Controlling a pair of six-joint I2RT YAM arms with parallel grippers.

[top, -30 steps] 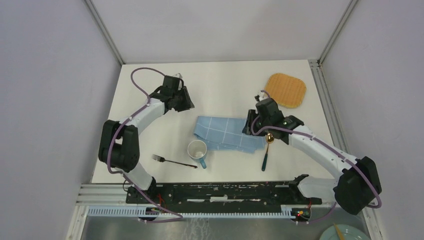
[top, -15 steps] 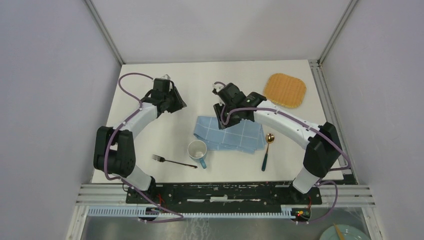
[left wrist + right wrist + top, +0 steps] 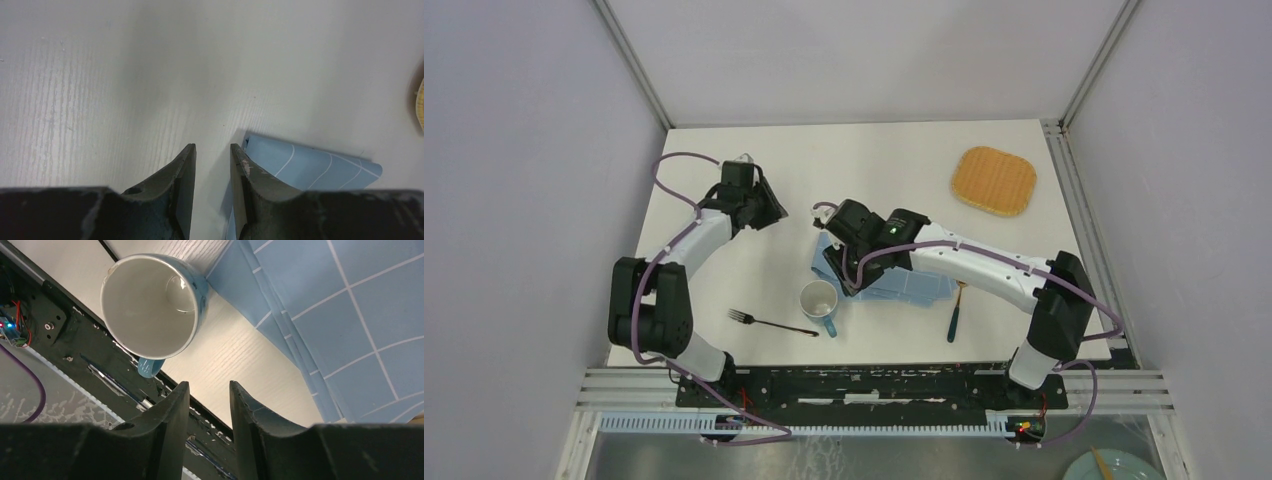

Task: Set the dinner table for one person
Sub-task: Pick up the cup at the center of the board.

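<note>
You have two arms over the dinner table (image 3: 874,160), the big white top in the middle of the top view. On it you can count one blue checked cloth (image 3: 360,315), one blue mug (image 3: 819,300), one fork (image 3: 771,323), one spoon (image 3: 954,318) and one orange woven mat (image 3: 994,181). The mug stands upright just beside the cloth. The fork lies left of the mug. The spoon lies by the cloth's right end, partly hidden by your right arm. The mat sits in the back right corner. Your left gripper (image 3: 212,150) has its two fingers a little apart with nothing between them, near a cloth corner. Your right gripper (image 3: 209,385) is the same, above the mug and cloth.
</note>
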